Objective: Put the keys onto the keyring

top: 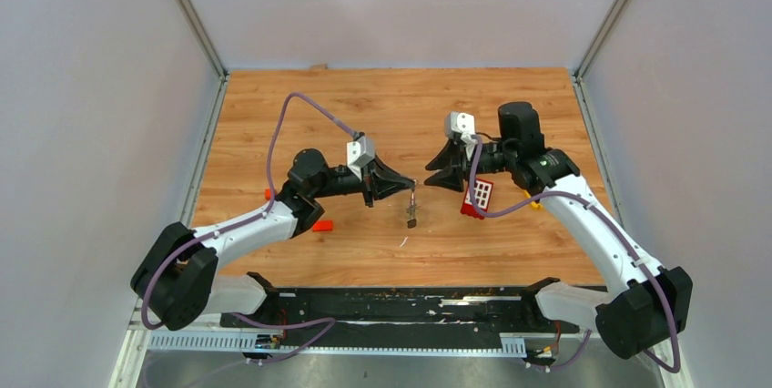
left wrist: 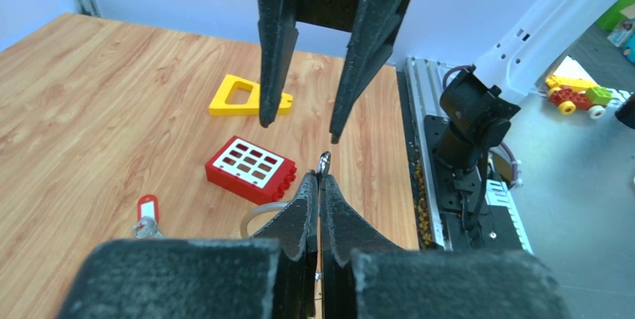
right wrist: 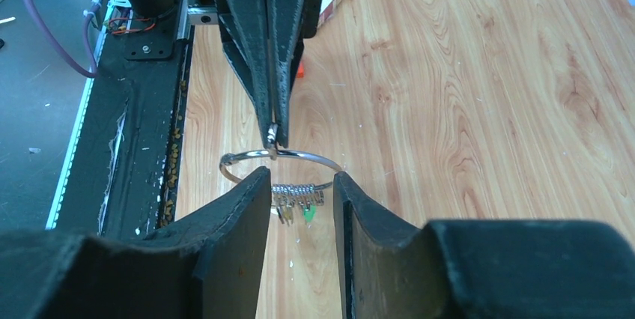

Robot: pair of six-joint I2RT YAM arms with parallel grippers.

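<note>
My left gripper [top: 411,185] is shut on the keyring [right wrist: 281,156], a thin silver wire ring held above the table. Several keys [right wrist: 299,199], one with a green head, hang bunched on the ring's lower wire; they also show in the top view [top: 411,215]. In the left wrist view my closed fingertips [left wrist: 320,178] pinch the ring's edge [left wrist: 323,160]. My right gripper [right wrist: 299,184] is open and empty, its fingers just short of the ring, facing the left gripper [right wrist: 273,135]. One more key with a red tag [left wrist: 147,210] lies on the table.
A red block with white squares [left wrist: 249,169] and a yellow plastic piece [left wrist: 243,98] lie under and beyond the right gripper [left wrist: 299,120]. Small red blocks [top: 321,226] lie by the left arm. The black base rail [top: 401,301] runs along the near edge.
</note>
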